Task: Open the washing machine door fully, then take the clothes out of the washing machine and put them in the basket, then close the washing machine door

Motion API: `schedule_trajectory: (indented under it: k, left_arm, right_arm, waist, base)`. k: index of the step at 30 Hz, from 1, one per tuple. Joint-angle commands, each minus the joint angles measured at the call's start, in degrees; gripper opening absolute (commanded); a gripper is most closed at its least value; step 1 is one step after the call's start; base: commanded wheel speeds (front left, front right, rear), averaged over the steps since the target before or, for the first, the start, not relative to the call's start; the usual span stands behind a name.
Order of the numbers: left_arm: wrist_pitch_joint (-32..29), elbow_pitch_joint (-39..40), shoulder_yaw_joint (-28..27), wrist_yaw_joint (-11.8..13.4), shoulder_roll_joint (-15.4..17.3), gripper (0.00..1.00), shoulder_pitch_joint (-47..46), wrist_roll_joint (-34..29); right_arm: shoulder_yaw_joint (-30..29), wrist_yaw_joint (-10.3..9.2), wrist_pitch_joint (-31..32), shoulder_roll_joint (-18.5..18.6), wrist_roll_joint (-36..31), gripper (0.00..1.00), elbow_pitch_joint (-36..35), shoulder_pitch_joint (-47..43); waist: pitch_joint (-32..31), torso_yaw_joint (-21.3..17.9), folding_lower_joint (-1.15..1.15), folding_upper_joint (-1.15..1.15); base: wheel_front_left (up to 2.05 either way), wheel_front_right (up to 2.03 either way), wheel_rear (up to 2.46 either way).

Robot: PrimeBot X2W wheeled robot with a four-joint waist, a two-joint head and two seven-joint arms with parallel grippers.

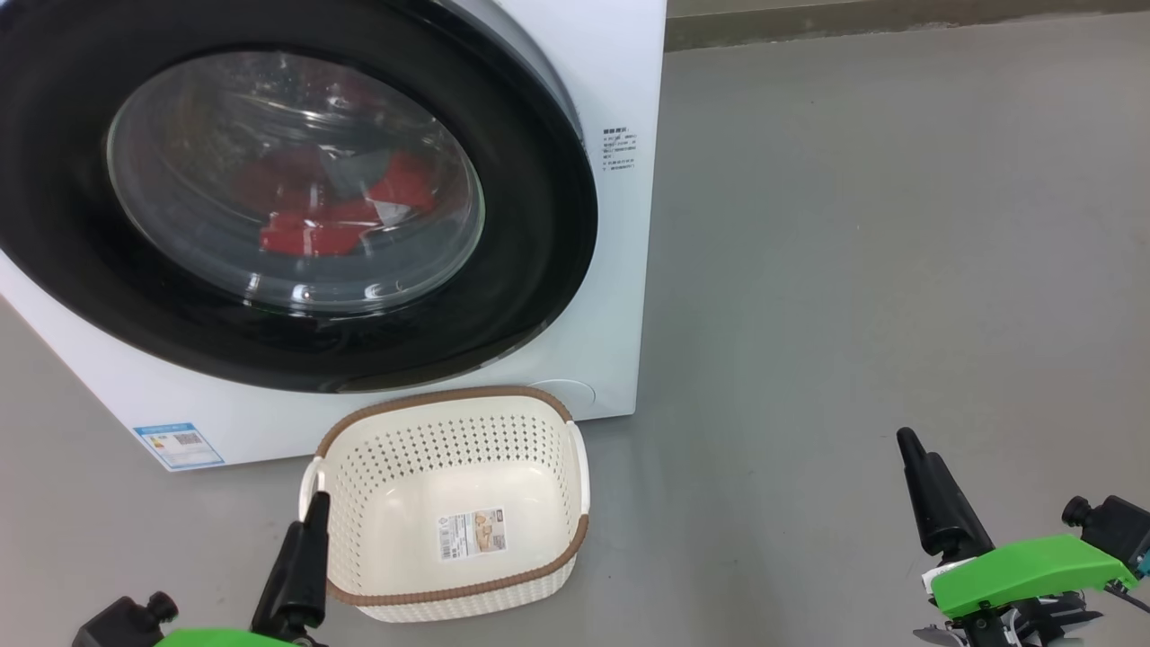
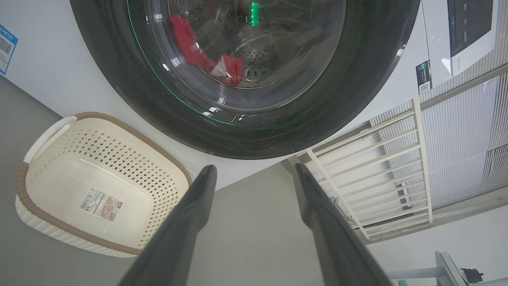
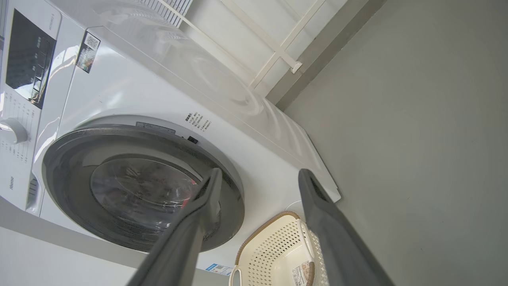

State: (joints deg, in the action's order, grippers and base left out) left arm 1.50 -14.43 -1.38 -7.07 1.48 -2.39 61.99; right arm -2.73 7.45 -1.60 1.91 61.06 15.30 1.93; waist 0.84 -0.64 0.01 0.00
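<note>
Clothes (image 1: 305, 238) behind slightly open washing machine door (image 1: 539, 225), basket (image 1: 431, 440) in front

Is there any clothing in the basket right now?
No, the basket holds just its paper label, and the red clothes sit behind the slightly open door.

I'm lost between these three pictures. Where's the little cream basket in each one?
Head view: basket low centre, right before the washing machine.
Left wrist view: basket lower left, left of the left arm's fingers.
Right wrist view: basket bottom edge, between the right arm's fingers, partly cut off.
Shared landmark: the black-rimmed washing machine door next to it.
</note>
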Motion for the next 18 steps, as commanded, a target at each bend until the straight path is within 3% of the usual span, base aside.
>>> schedule_trajectory:
  k: [1, 18]
  left_arm:
    - [0.7, 2.0, -0.6, -0.2, 0.8, 1.0, -2.6, -1.7]
    - [3.4, 2.6, 0.1, 0.3, 0.9, 1.0, -3.1, -11.7]
  right_arm:
    - [0.8, 0.01, -0.6, 1.0, -1.8, 1.0, -1.8, 2.9]
    - [2.4, 0.02, -3.3, 1.4, -12.8, 1.0, -2.0, 3.4]
  waist:
    - [0.0, 0.0, 0.0, 0.0]
    - [-0.1, -0.3, 0.0, 0.0]
  base:
    - [0.0, 0.0, 0.0]
    - [0.0, 0.0, 0.0]
